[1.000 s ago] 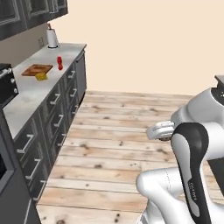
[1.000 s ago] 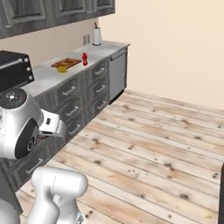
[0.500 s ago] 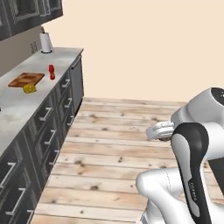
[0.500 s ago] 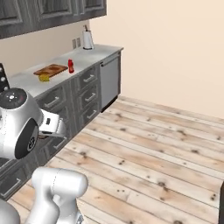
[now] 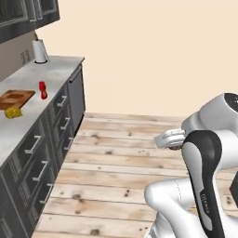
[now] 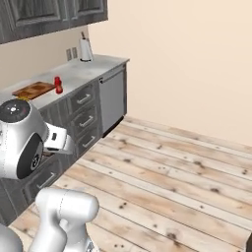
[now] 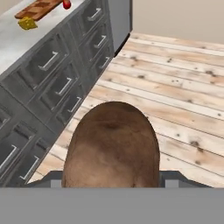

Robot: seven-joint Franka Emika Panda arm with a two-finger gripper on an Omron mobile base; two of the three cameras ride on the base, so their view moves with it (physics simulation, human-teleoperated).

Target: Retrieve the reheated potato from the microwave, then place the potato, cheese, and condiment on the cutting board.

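Room: your base stands on a pale plank floor (image 5: 125, 158) facing a bare cream wall (image 6: 197, 59), with a grey stone counter (image 5: 28, 116) over dark drawers (image 7: 57, 83) running along your left.
Potato: the potato (image 7: 111, 146) sits big and brown at the bottom centre of your hand view, right up against the camera, above the floor and well apart from the counter.
Gripper: you can see the gripper (image 7: 109, 181) only as two dark stubs either side of the potato's base; it looks closed onto the potato, though the contact itself is hidden behind the lump, so take that as likely rather than certain.
Cutting board: the cutting board (image 5: 16, 98) lies flat on the counter near the back wall; nothing rests on it.
Cheese: the cheese (image 5: 13, 113) sits on the bare counter just beside the board's near edge, seemingly not on the wood.
Condiment: the condiment (image 5: 42, 90) stands upright on the counter just off the board's far corner, towards the counter front.
Paper towel: a white paper towel roll (image 5: 40, 51) stands upright at the far end of the counter, well apart from the board.
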